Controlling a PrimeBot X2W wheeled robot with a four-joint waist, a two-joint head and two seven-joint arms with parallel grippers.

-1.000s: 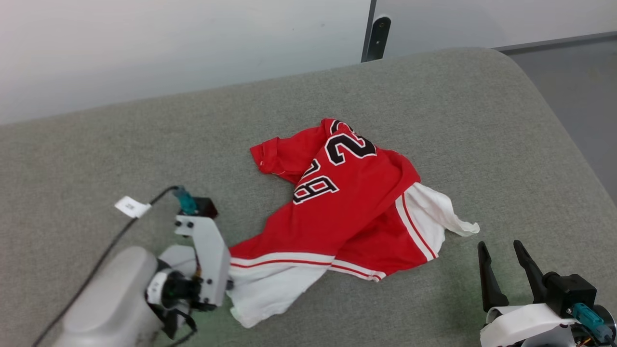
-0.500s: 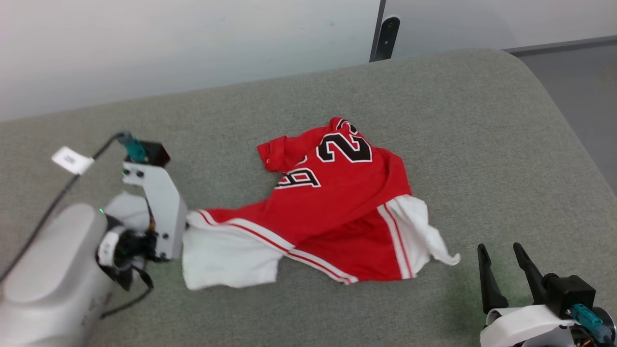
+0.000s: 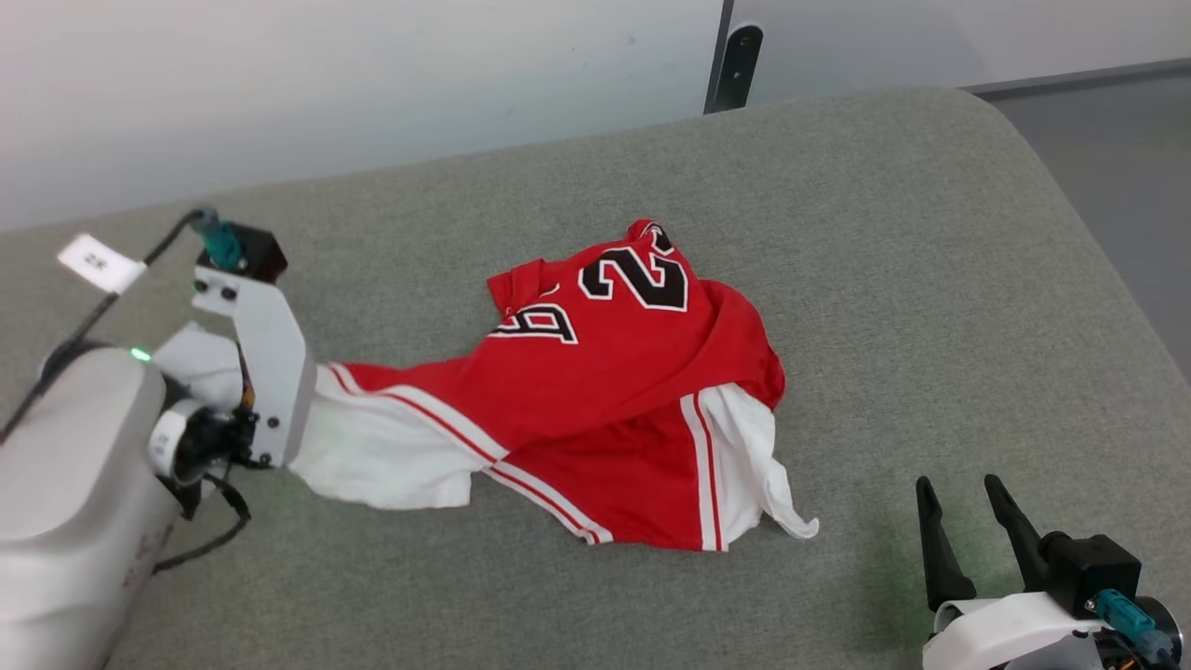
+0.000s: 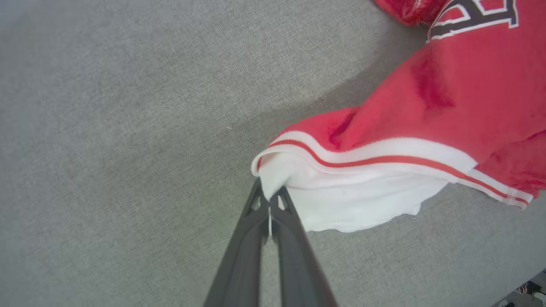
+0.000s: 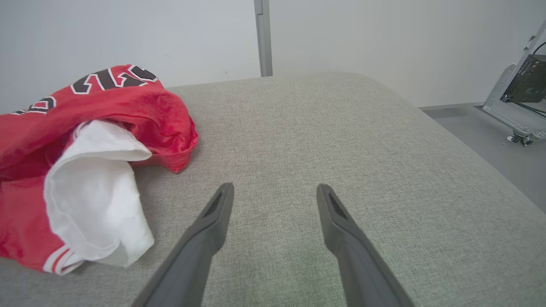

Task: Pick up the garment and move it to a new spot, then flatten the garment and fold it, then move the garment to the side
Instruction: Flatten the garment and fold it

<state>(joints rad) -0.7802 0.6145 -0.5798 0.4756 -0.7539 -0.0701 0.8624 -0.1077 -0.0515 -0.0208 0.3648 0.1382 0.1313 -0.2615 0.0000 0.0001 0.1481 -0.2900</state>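
Note:
The garment (image 3: 605, 391), a red jersey with white sleeves, striped trim and black numbers, lies crumpled on the grey padded surface (image 3: 884, 279). One white sleeve is stretched out to the left. My left gripper (image 4: 269, 197) is shut on that sleeve's edge, and the pinched white cloth (image 4: 341, 200) bunches at the fingertips. In the head view the left wrist (image 3: 251, 363) sits at the sleeve's left end. The garment (image 5: 85, 140) lies left of my right gripper (image 5: 275, 192), which hovers open over bare padding. That right gripper (image 3: 958, 493) stands at the lower right, apart from the cloth.
A pale wall runs behind the padded surface, with a dark upright post (image 3: 733, 56) at the back. Grey floor (image 3: 1117, 167) lies past the rounded right edge, and a metal stand with a black box (image 5: 520, 94) sits there. Bare padding surrounds the jersey.
My left arm has pulled the white sleeve up and to the left, dragging the jersey after it and stretching it out. The right gripper has stayed open in place.

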